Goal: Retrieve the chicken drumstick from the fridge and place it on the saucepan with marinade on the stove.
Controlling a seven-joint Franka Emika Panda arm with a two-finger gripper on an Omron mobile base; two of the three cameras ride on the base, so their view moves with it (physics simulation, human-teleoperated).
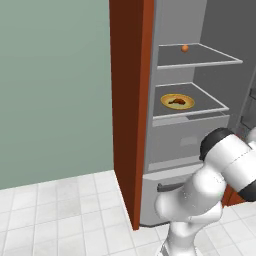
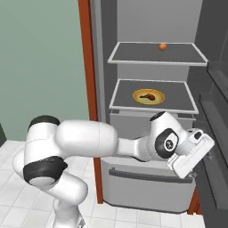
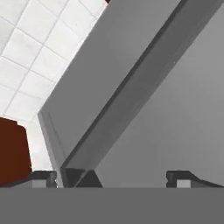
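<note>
Tall light-grey fridge (image 2: 147, 26) stands open beside a red-brown wood panel (image 1: 127, 100), its grey inner shelves bare to view. The small brown elongated chicken drumstick (image 2: 147, 95) lies on a round yellow plate (image 2: 156, 100) on the lower grey shelf (image 2: 178, 100), approx. mid-shelf; in the left base view the same drumstick (image 1: 176, 101) sits inside the plate rim (image 1: 190, 104). A small orange ball (image 2: 163, 46) rests alone on the upper grey shelf (image 2: 133, 53), well apart from the plate.

The white Franka arm (image 2: 89, 138) reaches across the fridge front, w/ its hand low and to the right, below the plate shelf and near the inner side of the fridge door (image 2: 216, 111). The tool (image 3: 111, 177) has its two dark finger tips (image 3: 43, 177) spread wide, nothing between them; grey fridge surfaces lie ahead of it in the hand view. White tiled floor (image 1: 60, 215) and pale green wall (image 1: 50, 75) are at left. Grey bottom drawer (image 2: 147, 187) is shut.
</note>
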